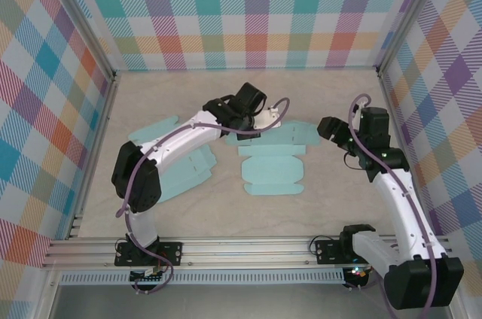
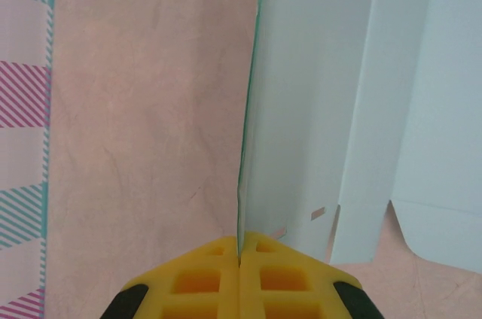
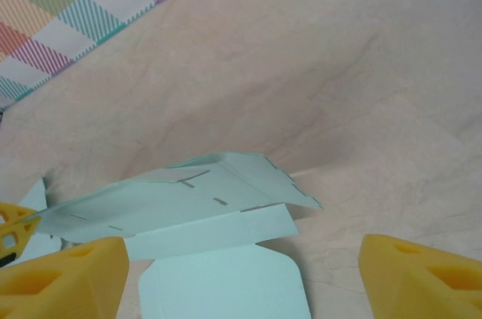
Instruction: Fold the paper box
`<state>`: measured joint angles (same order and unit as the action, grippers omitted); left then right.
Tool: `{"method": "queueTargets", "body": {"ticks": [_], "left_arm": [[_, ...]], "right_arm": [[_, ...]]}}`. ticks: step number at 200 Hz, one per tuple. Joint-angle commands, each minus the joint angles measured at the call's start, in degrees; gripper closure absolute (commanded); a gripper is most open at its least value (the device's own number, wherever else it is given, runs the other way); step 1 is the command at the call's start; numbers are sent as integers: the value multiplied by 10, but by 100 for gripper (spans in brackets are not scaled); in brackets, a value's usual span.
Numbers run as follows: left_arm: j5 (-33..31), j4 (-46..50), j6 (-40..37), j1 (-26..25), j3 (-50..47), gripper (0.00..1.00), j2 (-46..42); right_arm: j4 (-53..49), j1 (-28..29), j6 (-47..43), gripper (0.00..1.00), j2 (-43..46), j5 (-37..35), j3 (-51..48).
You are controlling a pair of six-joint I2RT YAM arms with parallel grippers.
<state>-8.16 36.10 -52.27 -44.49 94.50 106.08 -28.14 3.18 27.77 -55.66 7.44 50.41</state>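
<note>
The paper box (image 1: pixel 271 167) is a light teal flat cutout lying mid-table. Its far panel (image 2: pixel 316 108) is lifted upright. My left gripper (image 1: pixel 256 117) is shut on that panel's edge, and the yellow fingers (image 2: pixel 226 274) meet tight on the thin sheet. In the right wrist view the box (image 3: pixel 211 210) shows the raised far panel, a strip and a rounded flap lying flat. My right gripper (image 1: pixel 324 129) hovers at the box's right end, open, with its yellow fingers (image 3: pixel 68 277) wide apart and nothing between them.
A second teal flat cutout (image 1: pixel 184 170) lies left of the box, partly under the left arm. Plaid walls (image 1: pixel 241 10) enclose the table on three sides. An aluminium rail (image 1: pixel 241 247) runs along the near edge.
</note>
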Motion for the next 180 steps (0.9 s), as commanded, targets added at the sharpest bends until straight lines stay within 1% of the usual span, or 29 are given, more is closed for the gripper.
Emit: {"method": "queueTargets", "body": {"ticks": [1, 46, 73, 105, 141, 157, 180], "left_arm": [[-53, -77, 22, -23, -41, 100, -27], [-168, -278, 33, -57, -151, 100, -71], [-224, -343, 46, -82, -197, 100, -79], [-257, -367, 78, -99, -228, 100, -72], [-289, -384, 60, -117, -245, 100, -63], [-288, -383, 61, -117, -245, 100, -60], [-268, -375, 56, -117, -244, 100, -54]], "right_arm": [[27, -21, 31, 20, -16, 71, -13], [21, -26, 39, 22, -42, 72, -9], [13, -25, 42, 26, -43, 82, -2], [42, -24, 56, 33, -34, 110, -21], [52, -12, 54, 37, -48, 124, -11], [51, 0, 50, 38, -66, 122, 4], [48, 14, 42, 38, -105, 108, 33]]}}
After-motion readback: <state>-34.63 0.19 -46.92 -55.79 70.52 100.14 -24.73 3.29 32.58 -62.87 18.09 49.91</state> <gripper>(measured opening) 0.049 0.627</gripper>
